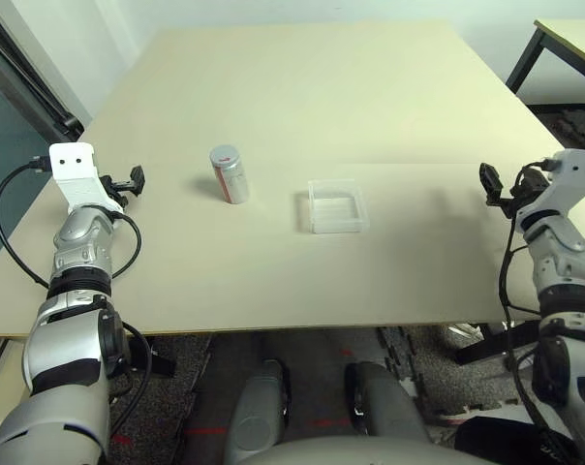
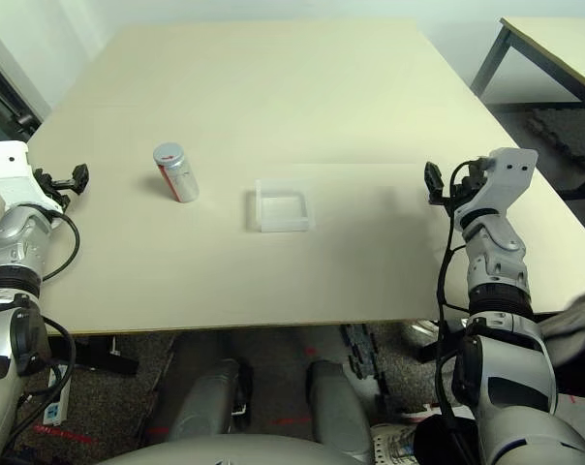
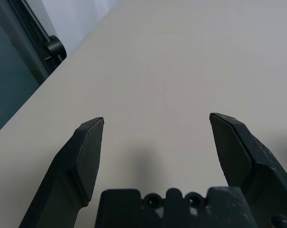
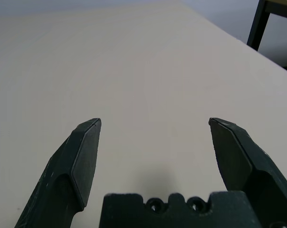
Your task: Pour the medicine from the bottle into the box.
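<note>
Note the left gripper (image 3: pixel 157 118) with fingers wide apart, poised above the bench (image 1: pixel 273 281) near its left edge. Note the right gripper (image 4: pixel 155 121) in a matching state, with fingers wide apart, above the opposite side of the bench. Observe bare bench surface between the fingers of each, with a soft dark shadow on it.

Locate the bottle (image 1: pixel 230 174) on the bench, to the right of the left gripper and apart from it, well away from the right gripper. Identify by silver-grey body, red label band and round grey cap. Observe upright, with cap in place and red band turned toward the left gripper's side.

Locate the box (image 1: pixel 337 207) between the two grippers, slightly nearer the right one, and a little closer to the robot than either. Identify by clear plastic, low walls and square outline. Observe flat on the bench, open side up, touching neither gripper. Read its position relative to the bottle as right of it and apart.

Note black cables (image 1: pixel 507 281) alongside the right arm, leading up to the right gripper. Beyond the right gripper, farther out to the right, note a side table (image 2: pixel 564 48) with dark legs. Outboard of the right forearm, note grey fabric (image 2: pixel 575 329), partly cut off by the view
</note>
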